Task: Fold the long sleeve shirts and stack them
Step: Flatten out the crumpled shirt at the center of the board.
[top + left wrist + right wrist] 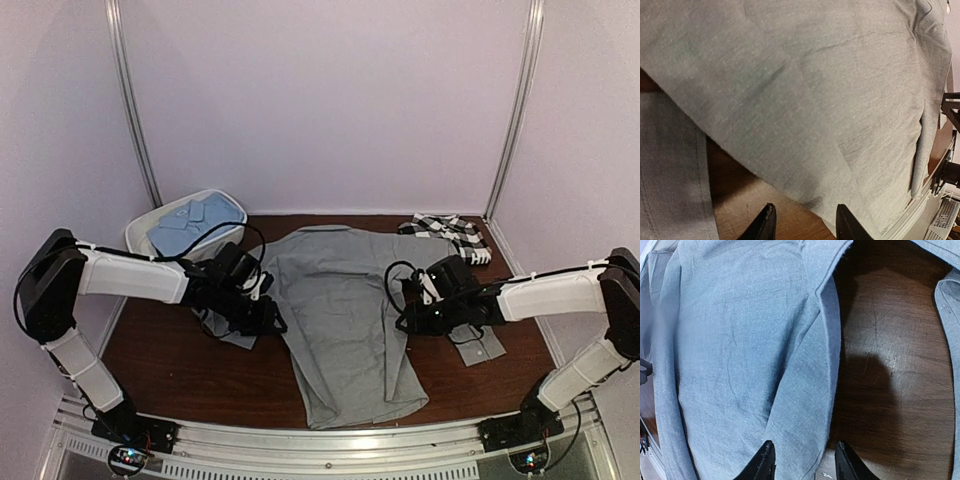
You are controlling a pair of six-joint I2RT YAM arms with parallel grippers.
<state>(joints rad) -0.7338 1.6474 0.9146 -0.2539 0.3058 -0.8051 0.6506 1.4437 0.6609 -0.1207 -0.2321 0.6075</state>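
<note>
Plain grey collared button-front shirt is laid flat on the dark wooden table, hem nearest the arm bases and collar at the far side, apparently spread so its sides can be folded inward. The left arm and right arm are reached in from either side, elbows bent, wrists tipped down low over the cloth. The left jaws are held parted at the shirt's left edge beside the sleeve. The right jaws are likewise parted over the right edge, with nothing gripped. Farther back, a light blue shirt is kept in a white plastic tub at far left, and a black-and-white checked shirt is heaped at far right, both judged unfolded.
</note>
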